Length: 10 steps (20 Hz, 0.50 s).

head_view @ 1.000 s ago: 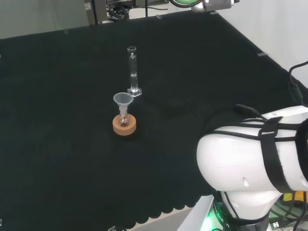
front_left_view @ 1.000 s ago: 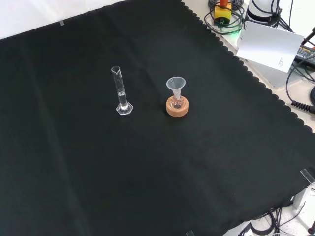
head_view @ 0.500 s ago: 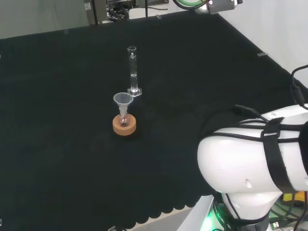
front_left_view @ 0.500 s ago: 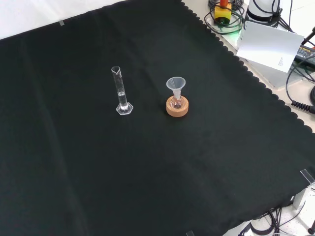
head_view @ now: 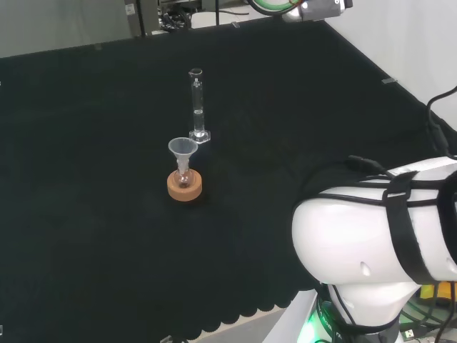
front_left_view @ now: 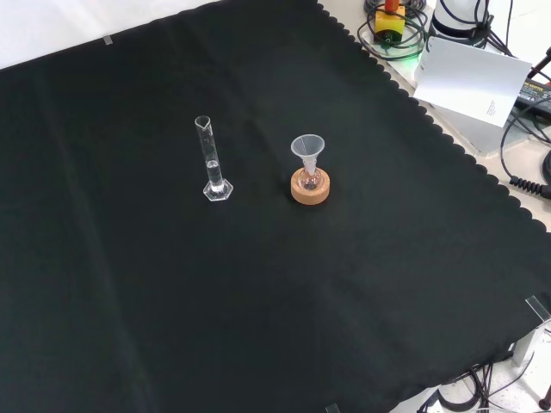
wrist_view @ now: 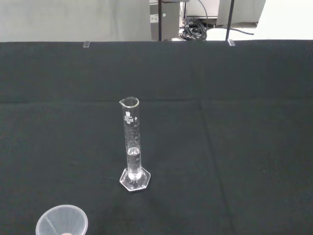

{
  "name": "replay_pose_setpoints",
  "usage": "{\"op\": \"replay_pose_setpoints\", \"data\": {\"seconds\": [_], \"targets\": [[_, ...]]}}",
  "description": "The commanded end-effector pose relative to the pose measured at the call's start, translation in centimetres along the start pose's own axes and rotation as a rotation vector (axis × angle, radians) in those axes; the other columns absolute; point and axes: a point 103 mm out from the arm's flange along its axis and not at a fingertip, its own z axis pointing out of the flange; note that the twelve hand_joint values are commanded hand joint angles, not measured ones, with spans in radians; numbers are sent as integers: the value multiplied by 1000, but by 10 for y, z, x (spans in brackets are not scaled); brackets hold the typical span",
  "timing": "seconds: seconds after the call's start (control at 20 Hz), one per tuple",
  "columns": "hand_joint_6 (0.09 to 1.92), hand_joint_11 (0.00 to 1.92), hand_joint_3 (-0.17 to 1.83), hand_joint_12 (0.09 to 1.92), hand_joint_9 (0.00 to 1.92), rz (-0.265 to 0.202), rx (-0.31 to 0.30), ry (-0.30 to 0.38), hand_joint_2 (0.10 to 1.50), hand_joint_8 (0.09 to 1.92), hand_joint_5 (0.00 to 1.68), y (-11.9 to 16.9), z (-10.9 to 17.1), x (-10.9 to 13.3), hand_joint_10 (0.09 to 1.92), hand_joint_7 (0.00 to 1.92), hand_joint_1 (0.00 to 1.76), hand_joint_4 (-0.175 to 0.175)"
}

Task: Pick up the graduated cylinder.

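Black cloth covers your table (front_left_view: 129, 292) from edge to edge, scalloped along the side near the arm's base. The graduated cylinder (front_left_view: 209, 160) stands upright on its hexagonal foot near the middle of the cloth, free of any touch, with a little clear liquid low in the tube. In the wrist view you're looking straight at the cylinder (wrist_view: 131, 146), spout at its lip, print down its side. In the front view, just to its right and apart from it, a small flask (front_left_view: 309, 178) sits in a cork ring (front_left_view: 310, 188) with a clear funnel (front_left_view: 307, 149) in its neck. In the head view that funnel (head_view: 183, 149) and ring (head_view: 184, 186) stand nearer the camera than the cylinder (head_view: 197, 104), a touch to the left. The arm's big white link (head_view: 371, 236) bulks at the head view's lower right, wrapped in black cable. As for your hand, I cannot tell whether its fingers are spread or curled.
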Motion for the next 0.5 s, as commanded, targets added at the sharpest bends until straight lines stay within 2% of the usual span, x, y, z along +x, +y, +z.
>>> {"op": "replay_pose_setpoints", "data": {"seconds": [0.05, 0.25, 0.4, 0.5], "targets": [[87, 61, 4, 1368, 203, 49, 27, 34, 1408, 482, 176, 21, 33, -24, 629, 17, 35, 25], [87, 68, -5, 1369, 211, 37, 27, 41, 1391, 485, 174, 44, 57, -33, 625, 25, 72, 21], [87, 73, -15, 1369, 224, 29, 0, 75, 1370, 491, 181, 65, 85, -42, 624, 39, 120, 16], [87, 80, -22, 1370, 236, 23, 13, 94, 1358, 499, 189, 83, 102, -47, 625, 55, 155, 13]]}}
